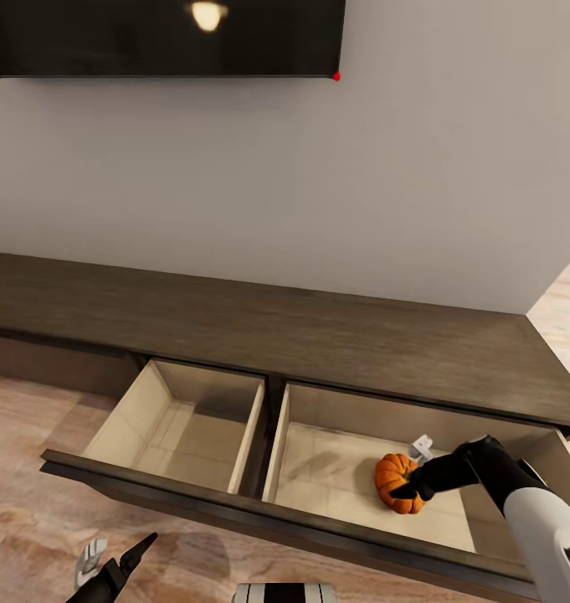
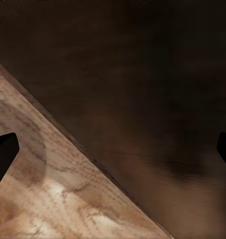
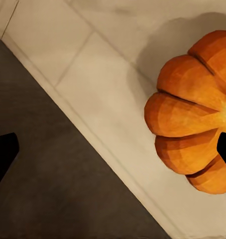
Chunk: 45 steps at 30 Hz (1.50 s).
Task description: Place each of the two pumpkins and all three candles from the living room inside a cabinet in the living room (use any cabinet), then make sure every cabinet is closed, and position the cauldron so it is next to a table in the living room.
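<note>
R gripper [image 1: 416, 479] sits w/ fingers spread wide in the cabinet's [image 1: 318, 327] right open drawer. Pumpkin [image 1: 395, 481] lies just left of it, touching one fingertip. L gripper [image 1: 117, 563] hangs low near the floor, fingers apart.

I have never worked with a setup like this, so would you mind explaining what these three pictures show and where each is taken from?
This is a simulated two-armed robot. The large picture comes from its head camera, looking down at a long dark cabinet with two drawers pulled open. The right gripper reaches into the right-hand drawer, where an orange pumpkin rests on the pale drawer floor; the fingers look spread, not clamping it. The left gripper hangs low over the wooden floor, open and empty. The other two pictures come from cameras near each gripper: the right one sees the pumpkin up close.
</note>
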Motion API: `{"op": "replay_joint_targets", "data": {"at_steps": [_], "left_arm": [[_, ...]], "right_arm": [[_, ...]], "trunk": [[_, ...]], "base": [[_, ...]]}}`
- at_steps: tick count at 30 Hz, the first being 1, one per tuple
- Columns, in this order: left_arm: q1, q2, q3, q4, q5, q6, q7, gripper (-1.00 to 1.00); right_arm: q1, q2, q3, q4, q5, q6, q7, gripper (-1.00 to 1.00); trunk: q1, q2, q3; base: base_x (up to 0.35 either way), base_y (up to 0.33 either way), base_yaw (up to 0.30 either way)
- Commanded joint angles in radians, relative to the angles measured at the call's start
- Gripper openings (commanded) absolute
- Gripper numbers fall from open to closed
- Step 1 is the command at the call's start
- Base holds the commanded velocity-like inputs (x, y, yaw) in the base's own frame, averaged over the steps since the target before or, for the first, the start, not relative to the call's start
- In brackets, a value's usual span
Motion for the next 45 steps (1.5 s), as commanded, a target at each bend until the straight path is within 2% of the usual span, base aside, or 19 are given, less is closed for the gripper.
{"op": "replay_joint_targets", "data": {"at_steps": [1,9,20,25,45], "left_arm": [[0.000,0.001,-0.004,0.000,0.011,0.009,-0.002,1.00],[0.000,0.000,-0.004,0.000,0.011,0.009,-0.002,1.00],[0.000,0.001,-0.004,0.000,0.011,0.009,-0.001,1.00],[0.000,0.001,-0.004,0.000,0.011,0.009,0.000,1.00],[0.000,-0.001,-0.004,0.000,0.012,0.009,0.001,1.00]], "right_arm": [[0.000,-0.005,-0.008,-0.005,0.006,0.019,0.028,1.00],[0.000,-0.056,-0.012,-0.087,0.005,0.068,0.177,1.00],[0.000,-0.099,-0.014,-0.134,0.005,0.096,0.295,1.00],[0.000,-0.113,-0.015,-0.152,0.006,0.103,0.311,1.00],[0.000,-0.131,-0.022,-0.156,0.000,0.138,0.316,1.00]], "trunk": [[0.000,0.000,-0.001],[0.000,0.000,-0.001],[0.000,0.000,-0.001],[0.000,0.000,-0.001],[0.000,0.000,-0.001]], "base": [[-0.001,0.000,0.000],[0.000,0.000,0.000],[0.000,0.000,0.000],[0.000,0.000,0.000],[0.000,0.000,0.000]]}}
